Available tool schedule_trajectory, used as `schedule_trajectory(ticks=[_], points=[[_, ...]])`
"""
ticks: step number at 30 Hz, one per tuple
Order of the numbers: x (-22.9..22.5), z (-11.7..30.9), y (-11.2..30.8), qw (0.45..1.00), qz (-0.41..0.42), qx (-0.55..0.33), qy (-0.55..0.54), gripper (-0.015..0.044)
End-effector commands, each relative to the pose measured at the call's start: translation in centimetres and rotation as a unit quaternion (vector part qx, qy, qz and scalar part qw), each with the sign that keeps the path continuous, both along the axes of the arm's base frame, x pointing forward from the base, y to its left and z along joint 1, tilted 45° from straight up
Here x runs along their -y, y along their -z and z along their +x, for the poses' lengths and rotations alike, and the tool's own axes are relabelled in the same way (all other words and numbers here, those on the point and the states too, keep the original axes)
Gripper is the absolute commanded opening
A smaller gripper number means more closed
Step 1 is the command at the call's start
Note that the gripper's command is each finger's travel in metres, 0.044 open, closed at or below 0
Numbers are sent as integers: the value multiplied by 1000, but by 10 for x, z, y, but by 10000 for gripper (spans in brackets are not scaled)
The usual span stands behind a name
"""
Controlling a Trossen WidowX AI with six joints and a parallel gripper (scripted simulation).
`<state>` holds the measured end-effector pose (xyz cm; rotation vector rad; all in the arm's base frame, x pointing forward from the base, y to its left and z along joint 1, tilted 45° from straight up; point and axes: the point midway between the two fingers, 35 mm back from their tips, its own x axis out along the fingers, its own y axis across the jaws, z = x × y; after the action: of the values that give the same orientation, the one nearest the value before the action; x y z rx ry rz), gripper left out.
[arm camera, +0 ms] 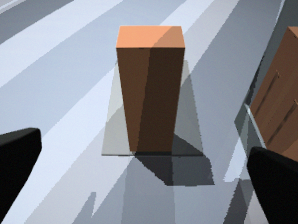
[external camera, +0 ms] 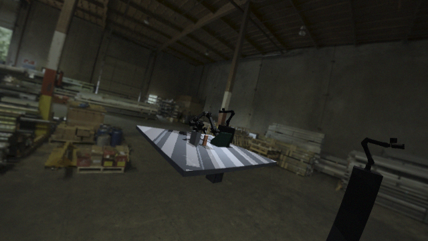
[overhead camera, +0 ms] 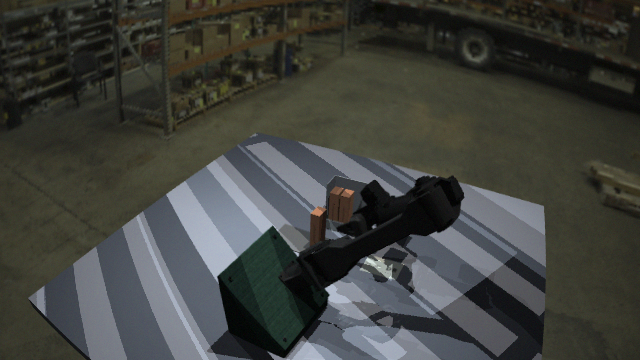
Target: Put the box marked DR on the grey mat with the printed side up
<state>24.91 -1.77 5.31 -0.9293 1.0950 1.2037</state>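
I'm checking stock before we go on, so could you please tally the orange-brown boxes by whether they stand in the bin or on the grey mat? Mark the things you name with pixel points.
In the bin (overhead camera: 332, 186) (external camera: 193, 138): 2 boxes (overhead camera: 340, 207)
On the grey mat (arm camera: 111, 135): 1 box (overhead camera: 317, 227) (external camera: 205, 140) (arm camera: 151, 95), upright
Total: 3 boxes
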Motion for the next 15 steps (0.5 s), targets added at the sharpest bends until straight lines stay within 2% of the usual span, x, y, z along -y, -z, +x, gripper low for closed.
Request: schedule_trajectory(ticks=[1,15], points=[[-3,1,-4,1000,-1,0,0,440],[-19,2,-20,1000,-1,0,0,440]])
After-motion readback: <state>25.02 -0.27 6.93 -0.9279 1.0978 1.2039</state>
